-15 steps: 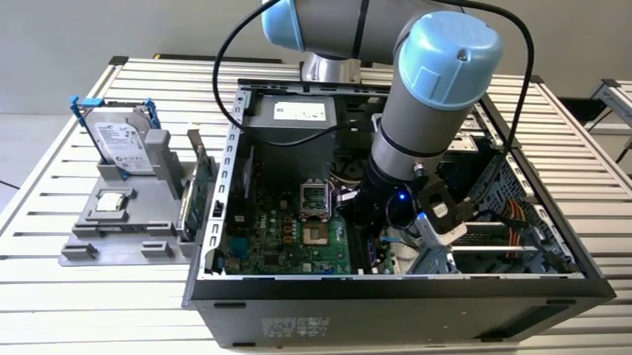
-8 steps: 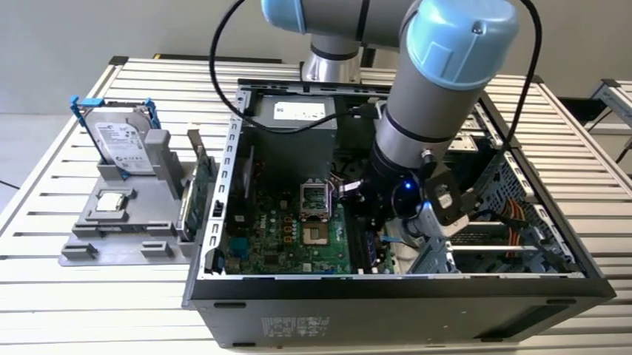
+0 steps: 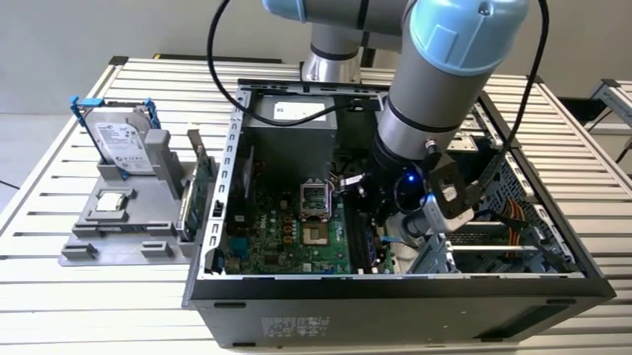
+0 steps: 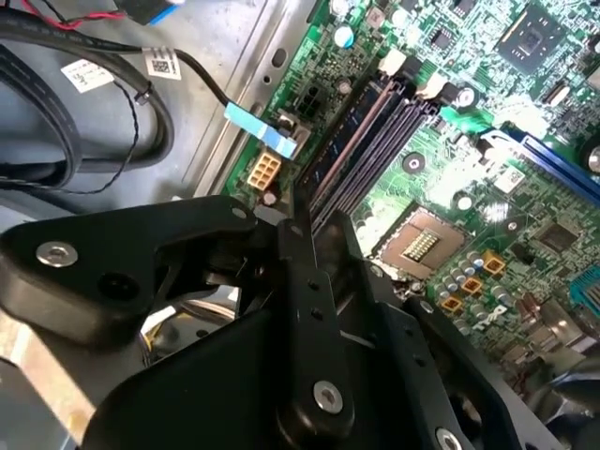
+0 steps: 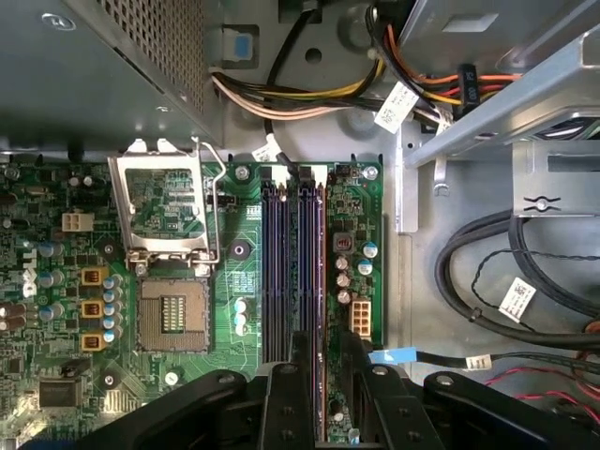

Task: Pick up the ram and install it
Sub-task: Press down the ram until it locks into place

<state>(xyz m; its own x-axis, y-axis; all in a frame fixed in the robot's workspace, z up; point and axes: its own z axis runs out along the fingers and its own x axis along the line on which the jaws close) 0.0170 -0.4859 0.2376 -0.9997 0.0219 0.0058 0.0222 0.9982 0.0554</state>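
Inside the open computer case on the counter, the arm has its end effector lowered over the motherboard, directly above the memory slots beside the CPU socket. Its fingers stand wide apart, on either side of the ram, which sits edge-on in line with one slot; whether it is fully seated cannot be told. Outside the case, a hard drive in a blue frame stands on a grey holder.
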